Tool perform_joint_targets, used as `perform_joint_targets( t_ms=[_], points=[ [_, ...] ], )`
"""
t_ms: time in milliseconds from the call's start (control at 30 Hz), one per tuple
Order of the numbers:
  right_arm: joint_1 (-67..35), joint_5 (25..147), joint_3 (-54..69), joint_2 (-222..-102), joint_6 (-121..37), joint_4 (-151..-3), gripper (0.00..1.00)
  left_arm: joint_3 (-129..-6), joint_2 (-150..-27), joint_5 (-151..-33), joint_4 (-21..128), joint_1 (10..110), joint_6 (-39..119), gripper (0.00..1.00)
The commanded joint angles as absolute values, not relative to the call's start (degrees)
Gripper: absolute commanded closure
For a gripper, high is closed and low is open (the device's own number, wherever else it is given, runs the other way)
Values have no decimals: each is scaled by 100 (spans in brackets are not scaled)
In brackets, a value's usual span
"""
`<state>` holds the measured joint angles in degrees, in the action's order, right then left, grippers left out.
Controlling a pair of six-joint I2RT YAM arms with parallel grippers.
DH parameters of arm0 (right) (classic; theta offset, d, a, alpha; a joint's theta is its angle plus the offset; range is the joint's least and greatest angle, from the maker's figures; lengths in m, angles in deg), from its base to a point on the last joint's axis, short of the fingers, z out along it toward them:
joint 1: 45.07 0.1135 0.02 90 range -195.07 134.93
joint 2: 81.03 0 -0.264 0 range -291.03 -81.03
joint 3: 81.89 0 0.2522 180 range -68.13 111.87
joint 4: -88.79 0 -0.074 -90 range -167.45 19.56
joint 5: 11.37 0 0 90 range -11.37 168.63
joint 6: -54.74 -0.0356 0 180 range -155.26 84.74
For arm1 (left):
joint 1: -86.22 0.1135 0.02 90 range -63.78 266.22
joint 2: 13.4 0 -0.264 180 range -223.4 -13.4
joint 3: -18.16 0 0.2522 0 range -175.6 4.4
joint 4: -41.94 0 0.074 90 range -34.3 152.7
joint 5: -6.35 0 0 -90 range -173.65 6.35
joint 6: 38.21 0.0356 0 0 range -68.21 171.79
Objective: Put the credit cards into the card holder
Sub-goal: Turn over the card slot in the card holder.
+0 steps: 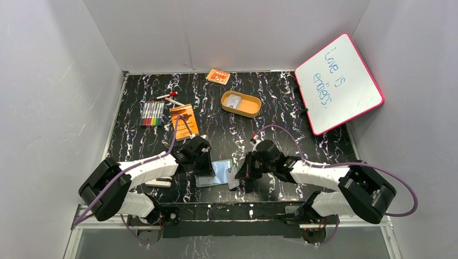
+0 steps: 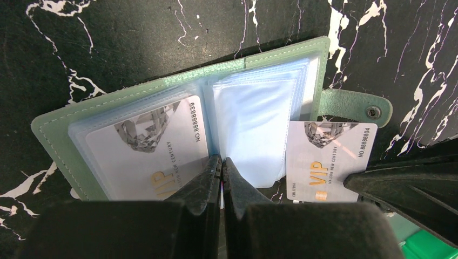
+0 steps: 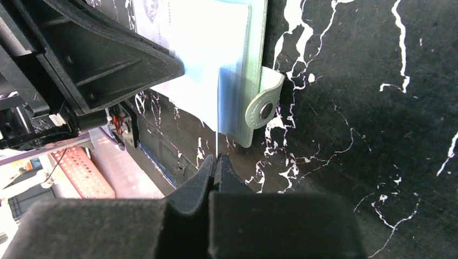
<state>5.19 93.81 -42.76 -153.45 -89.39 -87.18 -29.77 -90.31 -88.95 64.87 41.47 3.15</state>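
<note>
The green card holder point(image 1: 215, 174) lies open on the black marbled table between my grippers. In the left wrist view it point(image 2: 54, 135) shows one pale credit card point(image 2: 146, 156) inside a left clear pocket. My left gripper point(image 2: 222, 162) is shut on the near edge of a clear pocket leaf point(image 2: 248, 118) at the fold. My right gripper point(image 3: 216, 161) is shut on a second credit card point(image 2: 329, 162), which shows edge-on point(image 3: 217, 141) in the right wrist view. That card sits just right of the pockets, below the snap tab point(image 2: 356, 105).
A tan oval tray point(image 1: 254, 105) with a grey card-like item stands behind the work spot. An orange booklet point(image 1: 184, 120), markers point(image 1: 152, 113) and an orange packet point(image 1: 218, 76) lie at the back left. A whiteboard point(image 1: 339, 83) leans at the right. A white item point(image 1: 159, 181) lies by the left arm.
</note>
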Motion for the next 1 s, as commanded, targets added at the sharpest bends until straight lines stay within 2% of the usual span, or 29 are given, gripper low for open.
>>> perform_joint_targets(
  t_ms=[0,500,700,800,967],
  points=[
    [513,9453,-4183,-15454,-8975,-9110,100,-2891,-8892,-8765,6667,4136,328,100],
    [521,9871,-4017,-15841,-8954,-9555,100,-2935,-8809,-8766,6765,4132,324,100],
    [517,9914,-3941,-15846,-8960,-9677,100,-2993,-8395,-8596,6998,4136,290,60],
    [513,9982,-3912,-15862,-8958,-9772,100,-3093,-8187,-8447,7215,4134,286,49],
    [531,10156,-3790,-16073,-8947,-9942,100,-3163,-7959,-8245,7376,4135,285,41]
  ],
)
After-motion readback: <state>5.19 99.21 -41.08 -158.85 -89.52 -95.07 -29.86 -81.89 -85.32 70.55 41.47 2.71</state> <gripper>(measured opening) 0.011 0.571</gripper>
